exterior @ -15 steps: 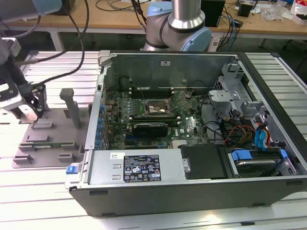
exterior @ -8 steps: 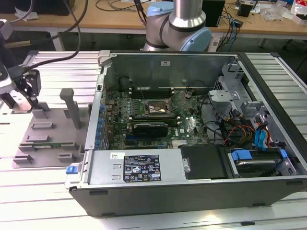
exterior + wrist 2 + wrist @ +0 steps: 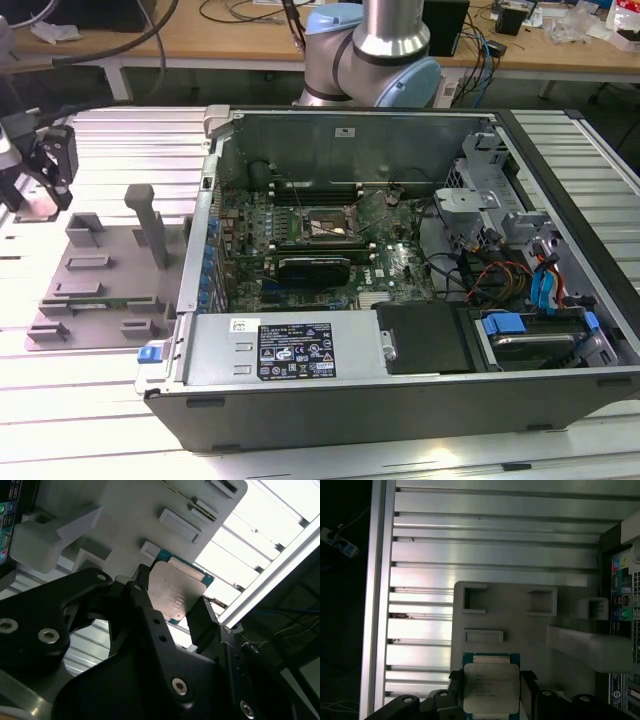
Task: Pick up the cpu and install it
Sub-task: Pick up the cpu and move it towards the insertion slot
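Here the hand [image 3: 171, 596] is clamped on the cpu [image 3: 490, 687] above the grey tray [image 3: 125, 515], beside the open computer case [image 3: 350, 405].

cpu [image 3: 490, 687]: silver-topped green-edged square, gripped flat between fingers [image 3: 528, 690] of tool [image 3: 491, 692]

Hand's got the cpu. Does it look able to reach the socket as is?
Probably yes: the hand, shut on the cpu, sits beside the open case; its wall is between, but nothing covers the socket.

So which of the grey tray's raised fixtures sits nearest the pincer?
The low flat bar, just beyond the cpu gripped by the pincer; a square pocket and its twin lie further off.
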### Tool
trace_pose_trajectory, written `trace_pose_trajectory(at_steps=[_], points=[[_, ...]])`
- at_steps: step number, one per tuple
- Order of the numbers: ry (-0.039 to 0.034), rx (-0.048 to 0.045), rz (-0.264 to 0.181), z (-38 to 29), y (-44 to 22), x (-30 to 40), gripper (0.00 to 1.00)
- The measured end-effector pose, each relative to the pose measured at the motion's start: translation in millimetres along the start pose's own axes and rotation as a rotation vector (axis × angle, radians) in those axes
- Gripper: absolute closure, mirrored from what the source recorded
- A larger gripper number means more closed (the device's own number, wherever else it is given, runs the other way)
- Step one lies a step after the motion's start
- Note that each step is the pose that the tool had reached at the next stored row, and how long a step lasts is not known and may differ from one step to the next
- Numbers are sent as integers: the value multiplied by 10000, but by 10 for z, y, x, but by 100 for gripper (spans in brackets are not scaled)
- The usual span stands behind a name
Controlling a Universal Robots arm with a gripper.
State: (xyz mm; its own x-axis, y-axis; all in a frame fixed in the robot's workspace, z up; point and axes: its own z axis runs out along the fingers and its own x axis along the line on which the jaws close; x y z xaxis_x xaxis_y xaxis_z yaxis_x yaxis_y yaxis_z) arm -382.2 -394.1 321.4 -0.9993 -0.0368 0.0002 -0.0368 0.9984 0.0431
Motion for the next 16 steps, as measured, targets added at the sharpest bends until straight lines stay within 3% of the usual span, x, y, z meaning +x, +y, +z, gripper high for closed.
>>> trace_pose_trajectory(at_steps=[10,16], points=[[0,0,0,-232,22,-1,45],[-6,0,0,-429,40,-2,45]])
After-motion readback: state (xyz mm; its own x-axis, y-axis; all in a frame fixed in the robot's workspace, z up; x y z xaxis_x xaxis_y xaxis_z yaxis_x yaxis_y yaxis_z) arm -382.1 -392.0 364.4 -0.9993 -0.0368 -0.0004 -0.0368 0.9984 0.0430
